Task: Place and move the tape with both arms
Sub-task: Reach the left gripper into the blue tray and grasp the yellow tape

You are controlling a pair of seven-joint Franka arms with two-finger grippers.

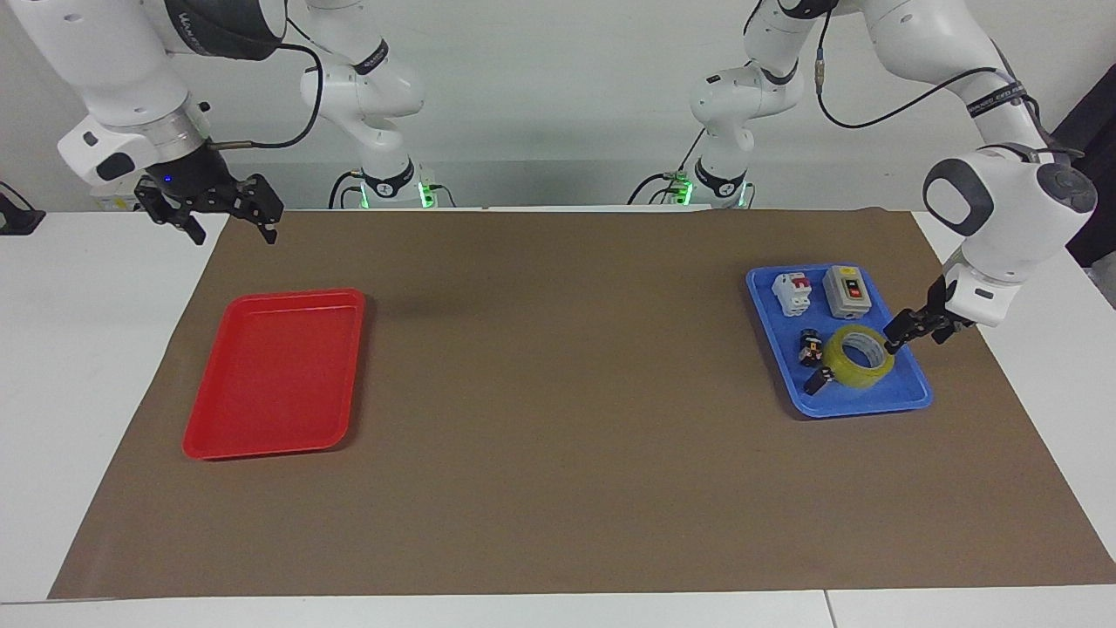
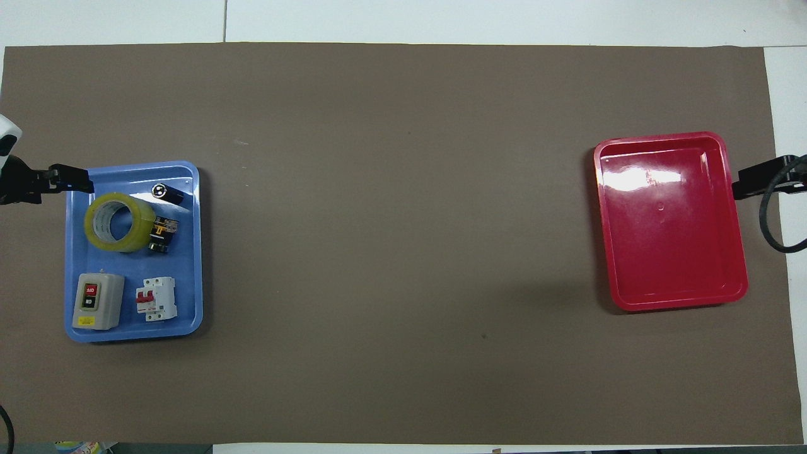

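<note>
The tape (image 1: 850,375) (image 2: 142,228), a yellowish roll with a white core, lies flat in the blue tray (image 1: 872,406) (image 2: 135,334), in the half farther from the robots. My left gripper (image 1: 915,336) (image 2: 69,184) is open and hangs low over the tray's rim at the left arm's end, close beside the tape and holding nothing. My right gripper (image 1: 231,228) (image 2: 756,180) waits open and empty, raised over the mat's edge next to the red tray (image 1: 261,449) (image 2: 674,306).
The blue tray also holds a grey switch box (image 1: 847,290) (image 2: 96,301), a white circuit breaker (image 1: 792,293) (image 2: 156,299) and two small black parts (image 1: 811,346) (image 2: 165,234) next to the tape. A brown mat (image 1: 558,392) covers the table.
</note>
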